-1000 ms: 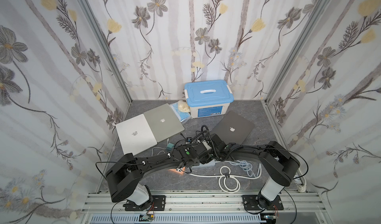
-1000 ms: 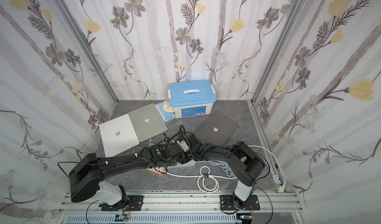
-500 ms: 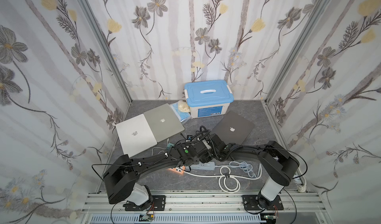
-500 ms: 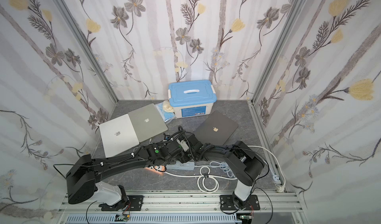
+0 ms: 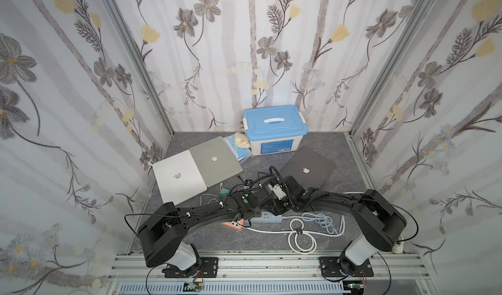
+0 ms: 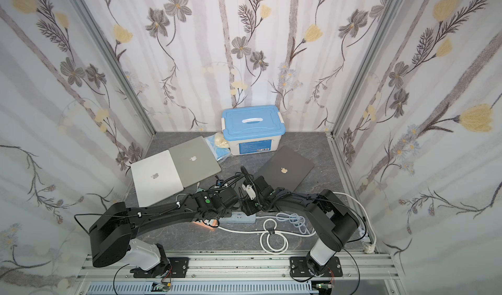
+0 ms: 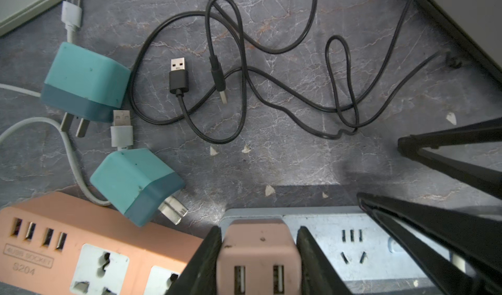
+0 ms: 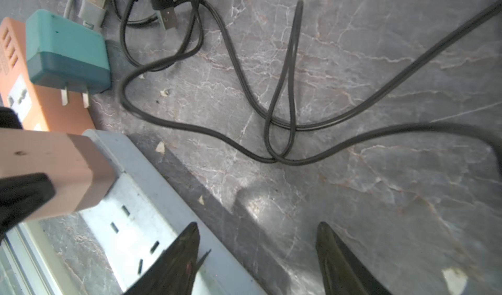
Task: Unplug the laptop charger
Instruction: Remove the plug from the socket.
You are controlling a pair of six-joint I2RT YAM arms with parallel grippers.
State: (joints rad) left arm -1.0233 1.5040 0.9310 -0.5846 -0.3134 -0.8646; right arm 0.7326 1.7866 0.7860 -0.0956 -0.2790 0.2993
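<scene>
The laptop charger [image 7: 258,253] is a pink block with two USB ports. Its base sits against the face of a grey-white power strip [image 7: 353,253] at one end. My left gripper [image 7: 258,228] is shut on it, one black finger pressed to each side. In the right wrist view the charger [image 8: 54,171] juts from the strip [image 8: 141,212]. My right gripper [image 8: 258,224] is open and holds nothing, with one finger over the strip and the other over the bare table. In both top views the two wrists hide the charger, and part of the strip [image 5: 269,218] [image 6: 241,218] shows in front of them.
An orange socket strip [image 7: 54,247] lies against the grey strip. Two loose teal plugs [image 7: 84,82] [image 7: 135,185], a white USB lead and tangled black USB cables [image 7: 244,90] lie beyond. Three closed laptops [image 5: 178,175] [image 5: 214,160] [image 5: 307,170], a blue-lidded box [image 5: 274,129] and a coiled white cable [image 5: 301,234] surround them.
More of the grey strip shows from under the two wrists than a second ago. The left arm has shifted slightly to the left. The left gripper's hold on the charger is unchanged.
</scene>
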